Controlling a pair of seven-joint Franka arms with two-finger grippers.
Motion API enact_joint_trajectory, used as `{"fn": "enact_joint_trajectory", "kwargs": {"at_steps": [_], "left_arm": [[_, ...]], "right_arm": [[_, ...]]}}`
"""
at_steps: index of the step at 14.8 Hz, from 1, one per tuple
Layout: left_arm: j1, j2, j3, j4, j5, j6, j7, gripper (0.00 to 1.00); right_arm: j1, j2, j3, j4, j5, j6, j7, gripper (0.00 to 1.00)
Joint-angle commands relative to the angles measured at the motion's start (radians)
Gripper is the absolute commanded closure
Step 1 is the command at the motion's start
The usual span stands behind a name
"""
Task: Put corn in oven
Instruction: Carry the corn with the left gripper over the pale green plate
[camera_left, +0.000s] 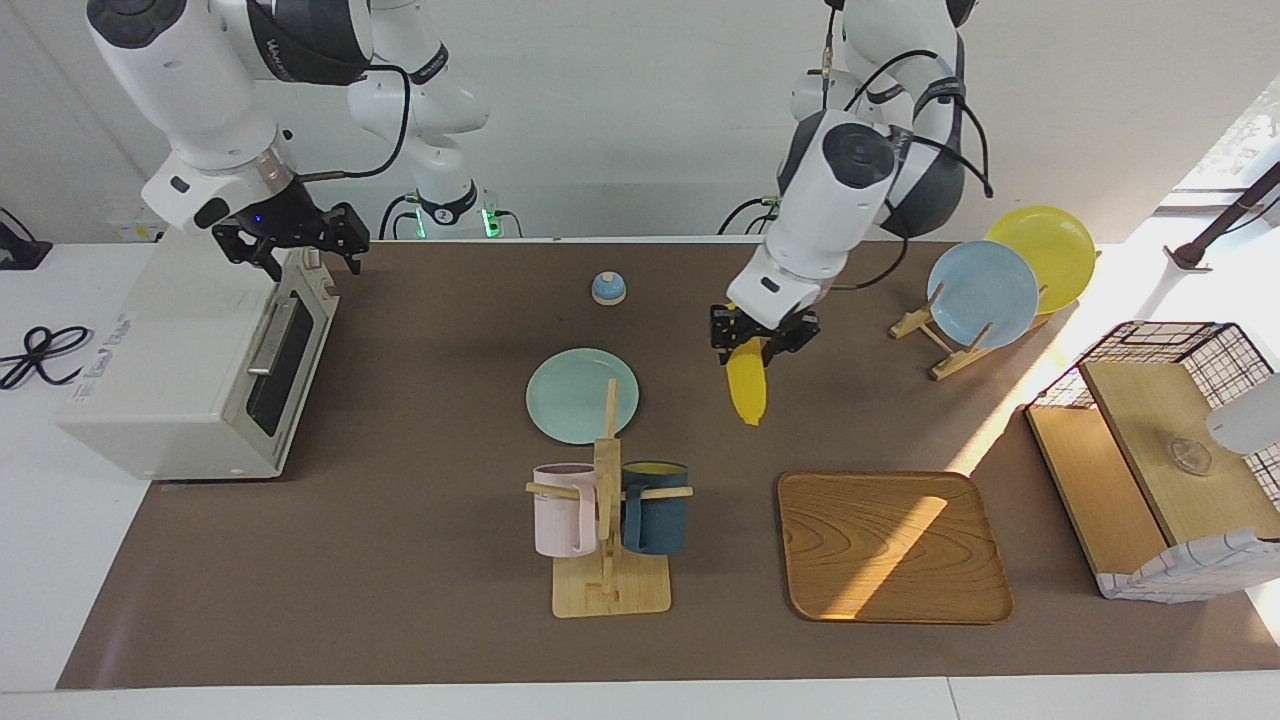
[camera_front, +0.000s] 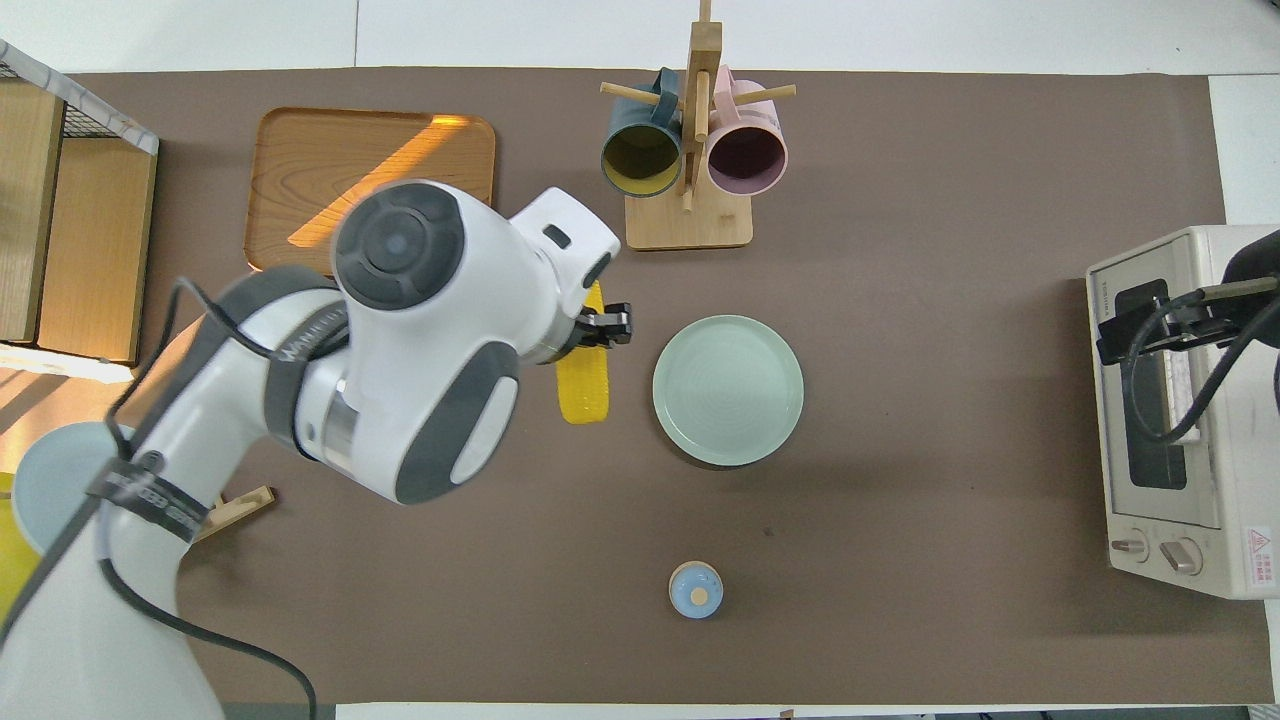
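— Where is the corn (camera_left: 747, 390) being carried?

— It is clenched in the left gripper (camera_left: 759, 340), hung tip-down in the air over the brown tabletop (camera_left: 420, 560), beside the green plate (camera_left: 570, 398).

— And the oven (camera_left: 190, 360)?

— It is seen at the right arm's end, door shut. The right gripper (camera_left: 297, 248) is held spread wide over its top edge, nothing grasped.

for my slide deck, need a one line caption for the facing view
Left gripper carries the corn over the brown mat toward the green plate.
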Motion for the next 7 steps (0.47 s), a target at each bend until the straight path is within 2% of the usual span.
{"fn": "enact_joint_trajectory", "kwargs": {"at_steps": [1,3,4,5,6,7], "left_arm": [[-0.111,-0.006,0.022,-0.09,-0.014,0.141,-0.086,1.0],[-0.159,0.054,0.023,-0.083,-0.014,0.227,-0.111,1.0],[-0.174,0.091,0.023,-0.074,-0.014,0.27,-0.119,1.0],[-0.185,0.123,0.023,-0.052,-0.014,0.297,-0.126,1.0],[-0.197,0.173,0.025,-0.01,-0.012,0.31,-0.142,1.0],[-0.21,0.219,0.026,0.039,-0.011,0.311,-0.157,1.0]], "right_arm": [[-0.006,-0.012,0.003,-0.008,0.024,-0.006,0.002,0.0],[-0.016,-0.027,0.001,-0.043,0.024,0.01,-0.001,0.0],[-0.019,-0.039,0.0,-0.074,0.024,0.039,-0.012,0.19],[-0.022,-0.044,-0.003,-0.085,0.024,0.043,-0.042,0.74],[-0.03,-0.046,-0.003,-0.088,0.024,0.047,-0.046,1.0],[-0.039,-0.049,-0.005,-0.096,0.024,0.049,-0.044,1.0]]}}
